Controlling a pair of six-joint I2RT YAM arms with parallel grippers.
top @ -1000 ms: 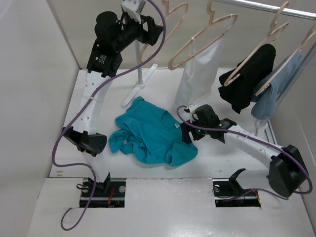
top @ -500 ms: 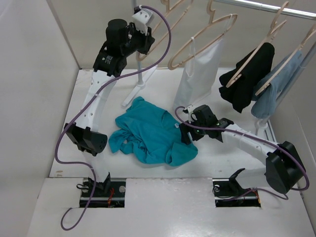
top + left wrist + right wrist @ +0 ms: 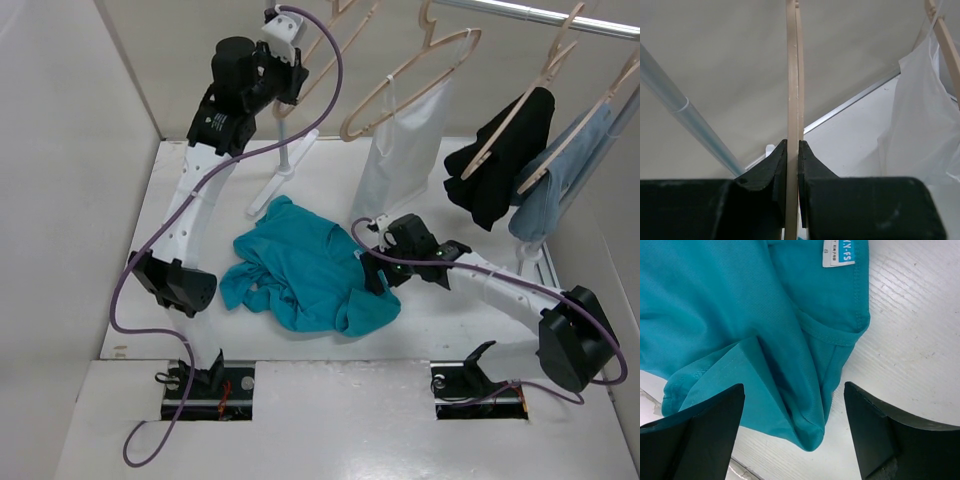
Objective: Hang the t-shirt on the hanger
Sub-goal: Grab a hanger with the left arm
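**Now: left tool clamped on the hanger, right tool open over the t-shirt**

Nearest to the arm bases, we see the teal t-shirt lying crumpled on the white bench, roughly midway between the two arms. The right tool sits low at the shirt's right edge. From the right wrist view, this tool has its jaws spread wide, one finger on each side of a raised fold of the t-shirt. It grips nothing, and we cannot tell whether the fingers touch the cloth. The small white neck label shows just beyond the fold, at the edge of the collar.

Farther back, the left arm reaches up and away from the bench, and its left tool is high at the rear left. In the left wrist view, the jaws of this tool are closed tight on the thin edge of the pale wooden hanger, which runs straight up between them. A grey pole slants past on its left.

Farthest away, other hangers hang from the rail. One carries a white top, the next a black garment, and the last a pale blue garment.
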